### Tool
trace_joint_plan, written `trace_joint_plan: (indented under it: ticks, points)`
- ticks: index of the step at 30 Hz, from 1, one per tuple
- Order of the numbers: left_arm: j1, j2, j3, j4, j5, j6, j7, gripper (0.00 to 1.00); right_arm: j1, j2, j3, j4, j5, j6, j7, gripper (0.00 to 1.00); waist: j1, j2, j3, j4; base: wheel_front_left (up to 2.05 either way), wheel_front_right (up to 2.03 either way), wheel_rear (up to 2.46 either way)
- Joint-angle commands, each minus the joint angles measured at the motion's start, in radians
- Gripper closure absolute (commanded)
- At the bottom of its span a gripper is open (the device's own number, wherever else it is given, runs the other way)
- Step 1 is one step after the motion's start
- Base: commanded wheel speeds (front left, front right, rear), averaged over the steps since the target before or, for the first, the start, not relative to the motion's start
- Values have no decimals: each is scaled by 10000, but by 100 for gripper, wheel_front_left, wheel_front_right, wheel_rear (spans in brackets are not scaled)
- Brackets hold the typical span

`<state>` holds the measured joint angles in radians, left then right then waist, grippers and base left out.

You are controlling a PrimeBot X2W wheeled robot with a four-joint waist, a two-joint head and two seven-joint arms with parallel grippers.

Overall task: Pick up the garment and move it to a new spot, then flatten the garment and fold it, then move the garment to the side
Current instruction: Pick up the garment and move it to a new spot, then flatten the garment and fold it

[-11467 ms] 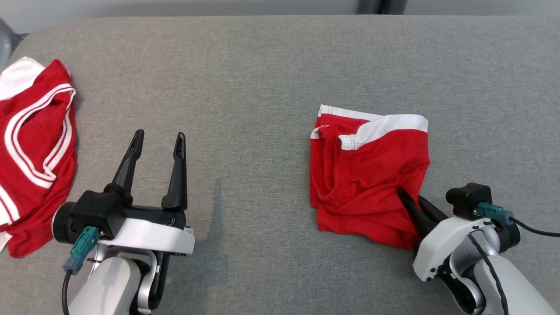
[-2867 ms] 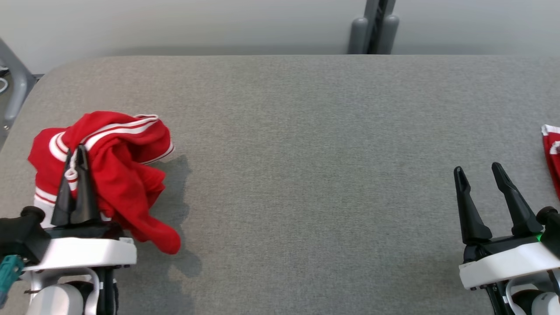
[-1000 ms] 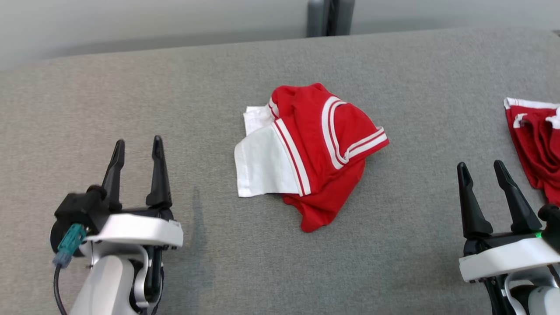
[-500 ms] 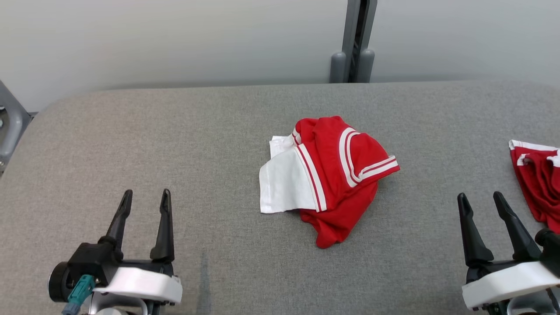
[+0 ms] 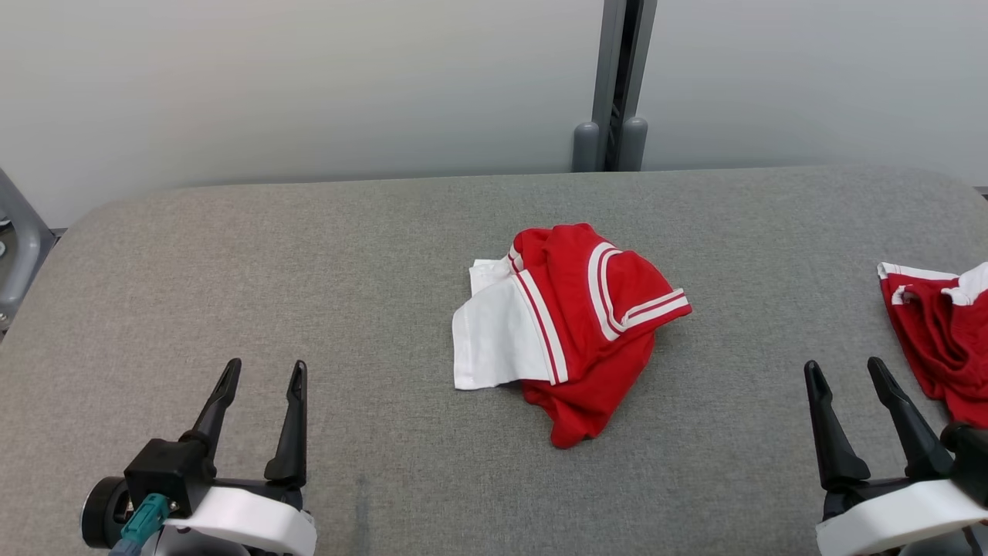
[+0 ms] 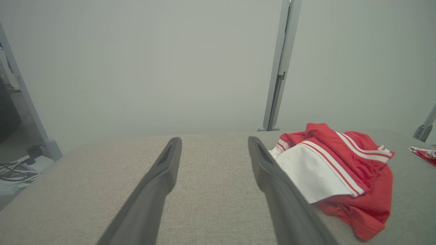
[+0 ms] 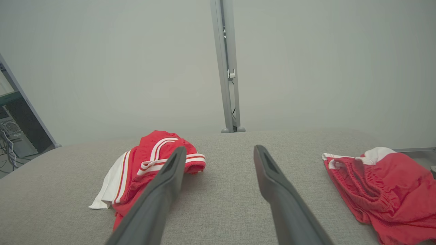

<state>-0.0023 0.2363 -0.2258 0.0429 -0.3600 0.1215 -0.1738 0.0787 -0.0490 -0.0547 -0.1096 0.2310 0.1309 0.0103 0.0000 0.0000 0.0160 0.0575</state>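
- Nearest to me, at the lower left of the head view, my left gripper (image 5: pixel 266 364) is over bare cloth. Its two long dark fingers are spread wide with nothing between them.
- At the lower right, my right gripper (image 5: pixel 842 363) stands just as wide apart and also has hold of nothing.
- Both are over the grey fabric-covered table (image 5: pixel 370 262), well apart from each other, fingers pointing away from me.
- Farther out, between the two, the crumpled red jersey garment with white stripes and a white panel (image 5: pixel 594 324) lies in a heap near the middle of the table, touching neither gripper. Its white panel is on my left side and a red tail of cloth points back toward me.
- Just beyond my right gripper lies a bunched red garment with white trim and a red elastic waistband (image 5: pixel 934 340). It is apart from the fingers and partly cut off by the head view's right edge.
- Past the table's far edge, a grey metal post (image 5: pixel 617 77) rises against a plain pale wall (image 5: pixel 231 77).
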Motion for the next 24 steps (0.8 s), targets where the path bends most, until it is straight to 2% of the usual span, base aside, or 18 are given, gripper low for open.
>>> trace_joint_plan:
  ticks: [1, 11, 15, 19, 24]
  points:
    - [99, 82, 23, -75, 39, 55, 45, 0, 97, -43, -28, -52, 16, -6, 33, 0, 0, 0, 7, -5, 0, 0, 0]
    - [39, 129, -32, -195, -24, 100, 121, 0, 57, -44, -68, -103, 70, -6, -2, 0, 0, 0, 93, 23, 0, 0, 0]
    - [-219, 104, -115, -247, 11, 85, 94, 0, -175, -129, 25, -183, -54, -4, 99, 0, 0, 0, 257, 230, 0, 0, 0]
    - [-485, 49, -186, -316, 64, 74, 43, 0, -721, -502, 755, -212, -207, -4, 364, 0, 0, 0, 557, 653, 0, 0, 0]
    - [-872, -135, -340, -318, 74, 20, -111, 0, -1799, -1198, 2434, 387, -137, -6, 795, 0, 0, 0, 975, 1377, 0, 0, 0]
